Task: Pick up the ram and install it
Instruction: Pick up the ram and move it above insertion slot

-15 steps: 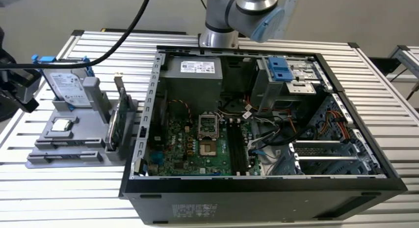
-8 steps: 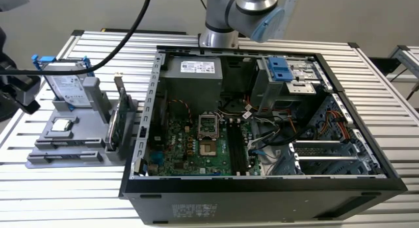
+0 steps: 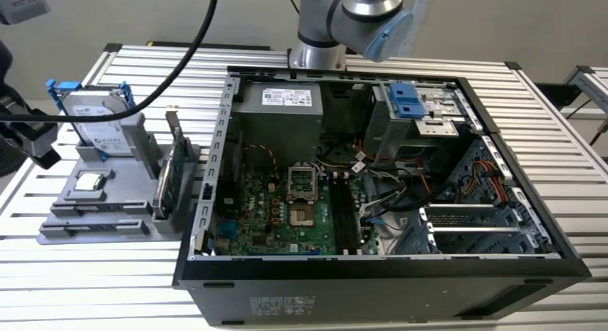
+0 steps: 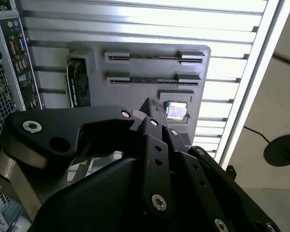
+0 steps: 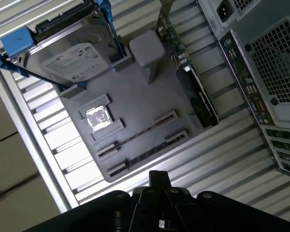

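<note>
Exterior view: I see the grey tray at the exterior view's left of the open case. This view adds the motherboard's black slots.

Second wrist view: the gripper reads as clenched on nothing, above the tray. The ram stands on edge in a tray holder.

First wrist view: the stick's full length is visible near the gripper tip. For a good pick, I judge: centre on mid-length, square across the thin faces.

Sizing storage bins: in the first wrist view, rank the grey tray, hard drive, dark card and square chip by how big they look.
1. grey tray
2. hard drive
3. dark card, seen edge-on
4. square chip
</note>
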`<state>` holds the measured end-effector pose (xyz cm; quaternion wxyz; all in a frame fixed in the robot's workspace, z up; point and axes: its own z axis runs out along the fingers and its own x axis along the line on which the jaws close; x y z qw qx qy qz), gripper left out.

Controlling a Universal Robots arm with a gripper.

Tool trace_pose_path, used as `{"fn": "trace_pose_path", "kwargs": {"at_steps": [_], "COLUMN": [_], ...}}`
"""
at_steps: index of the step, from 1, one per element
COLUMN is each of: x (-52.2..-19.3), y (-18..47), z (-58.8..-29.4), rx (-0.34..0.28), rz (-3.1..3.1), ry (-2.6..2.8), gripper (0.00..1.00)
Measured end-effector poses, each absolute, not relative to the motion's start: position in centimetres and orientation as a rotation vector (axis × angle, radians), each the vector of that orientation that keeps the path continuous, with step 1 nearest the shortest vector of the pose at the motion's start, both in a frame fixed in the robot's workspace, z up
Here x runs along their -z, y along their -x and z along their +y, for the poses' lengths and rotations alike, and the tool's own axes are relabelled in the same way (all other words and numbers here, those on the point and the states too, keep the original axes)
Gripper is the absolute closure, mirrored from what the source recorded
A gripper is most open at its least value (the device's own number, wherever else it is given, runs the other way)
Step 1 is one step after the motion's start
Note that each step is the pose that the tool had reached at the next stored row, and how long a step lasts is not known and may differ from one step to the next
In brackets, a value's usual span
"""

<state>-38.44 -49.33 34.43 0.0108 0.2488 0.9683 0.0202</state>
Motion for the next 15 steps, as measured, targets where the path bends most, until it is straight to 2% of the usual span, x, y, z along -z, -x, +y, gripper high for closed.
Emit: {"fn": "trace_pose_path", "kwargs": {"at_steps": [15], "x": [-33.58], "y": [38.57], "z": [-49.33], "rx": [-0.06], "rz": [2.945], "ry": [-1.02], "gripper": [1.0]}}
